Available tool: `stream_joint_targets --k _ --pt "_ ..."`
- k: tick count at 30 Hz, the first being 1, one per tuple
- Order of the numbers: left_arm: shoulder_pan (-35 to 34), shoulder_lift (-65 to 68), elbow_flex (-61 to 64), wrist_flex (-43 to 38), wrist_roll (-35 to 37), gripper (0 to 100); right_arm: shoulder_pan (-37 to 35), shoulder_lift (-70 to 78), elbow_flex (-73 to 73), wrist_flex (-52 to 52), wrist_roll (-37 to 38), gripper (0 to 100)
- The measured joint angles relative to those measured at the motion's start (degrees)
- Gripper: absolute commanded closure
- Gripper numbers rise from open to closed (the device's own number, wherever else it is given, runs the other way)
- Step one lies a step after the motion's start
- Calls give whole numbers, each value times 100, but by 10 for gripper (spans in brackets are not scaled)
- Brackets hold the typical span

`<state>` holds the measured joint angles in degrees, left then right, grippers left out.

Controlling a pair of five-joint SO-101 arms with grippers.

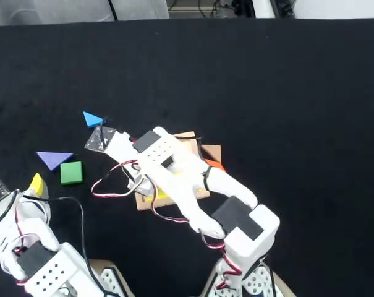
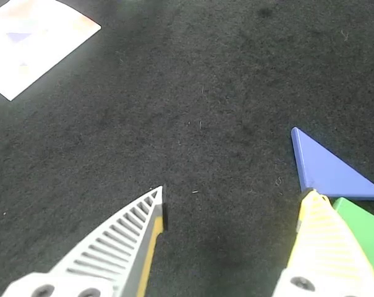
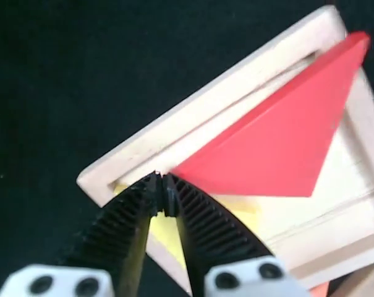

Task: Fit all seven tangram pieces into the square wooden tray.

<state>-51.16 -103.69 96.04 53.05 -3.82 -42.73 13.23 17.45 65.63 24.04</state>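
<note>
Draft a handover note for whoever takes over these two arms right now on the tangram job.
Left gripper: open, holding nothing, low over the black table next to the purple triangle and green square.
Right gripper: shut, nothing between its fingers, over a corner of the wooden tray.
Done: red triangle and a yellow piece are in the tray, though one tip of the red triangle seems to ride on the rim.
Left to do: purple triangle, green square and small blue triangle lie loose on the table. An orange piece is at the tray's edge. I can't find the seventh piece.
</note>
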Motion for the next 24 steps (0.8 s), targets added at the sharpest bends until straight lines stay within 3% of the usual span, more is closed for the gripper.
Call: stream_joint_targets --k 8,13,24 --pt "0 0 0 0 0 662 53 -765 -9 343 18 987" --pt "0 0 0 0 0 662 651 -1081 -18 -387 9 987" --pt "0 0 0 0 0 662 1327 923 -1556 -554 9 987"
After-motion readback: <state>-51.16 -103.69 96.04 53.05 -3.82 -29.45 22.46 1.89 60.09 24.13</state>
